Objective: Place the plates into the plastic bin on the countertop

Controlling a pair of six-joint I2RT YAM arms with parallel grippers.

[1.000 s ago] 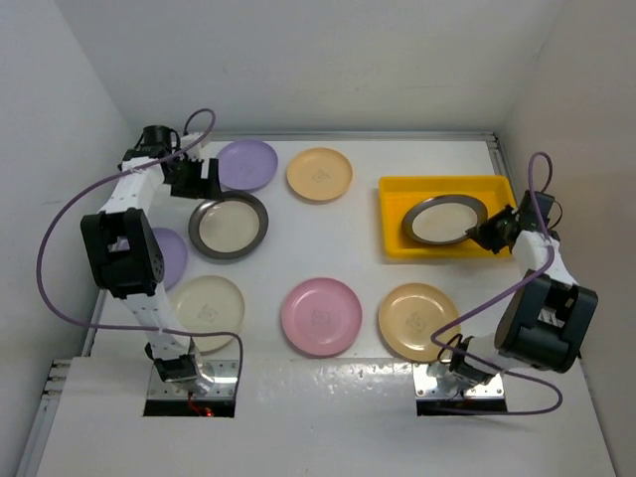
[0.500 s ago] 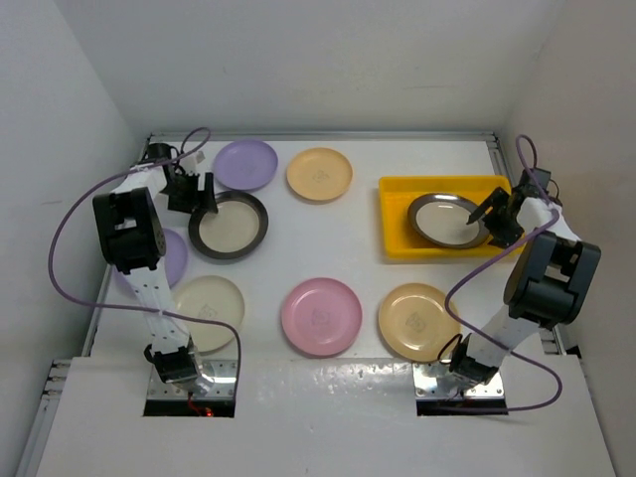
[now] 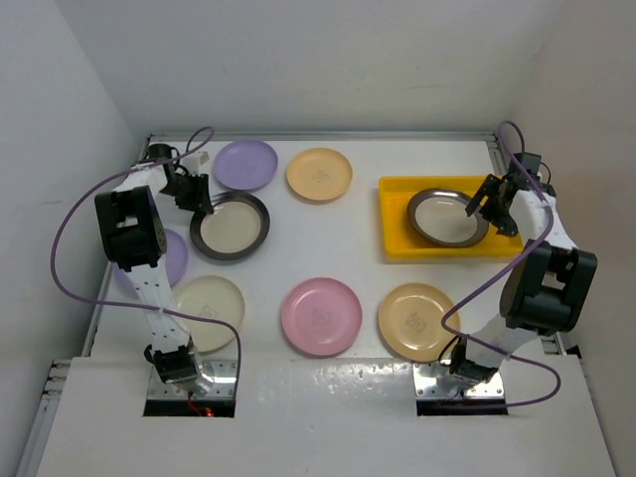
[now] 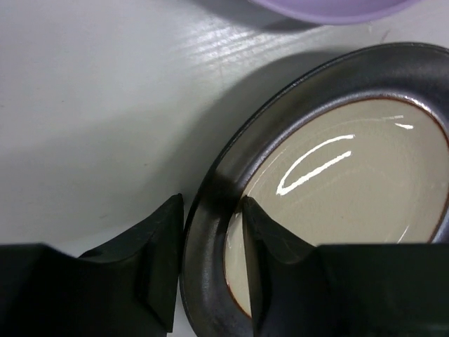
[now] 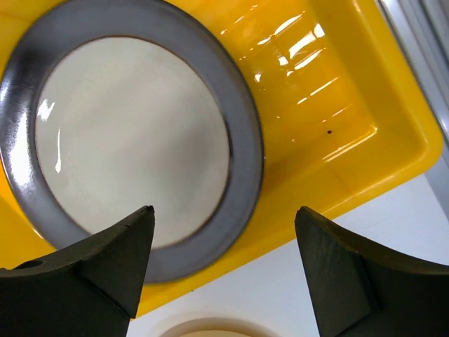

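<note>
Right tool (image 5: 223, 217) has drawn back, open, above the binned plate (image 5: 133, 133); left tool (image 4: 212, 210) pinches the dark plate (image 4: 351, 175) only at its near rim, a shallow hold that may slip on lifting.

White counter (image 3: 358, 248) in full view, thin rails along its edges. Back row: a lilac plate (image 3: 246, 164) and, to its right, a yellow-tan plate (image 3: 319, 174), the two apart. Just in front of the lilac one, a dark-rimmed plate (image 3: 230, 227) with a cream centre. Far left, a second lilac plate (image 3: 173, 258), half hidden. Near row, left to right: cream plate (image 3: 207, 306), pink plate (image 3: 320, 316), tan plate (image 3: 417, 320), none touching. On the right, the yellow bin (image 3: 396, 231) sits flat, just behind the tan plate.
</note>
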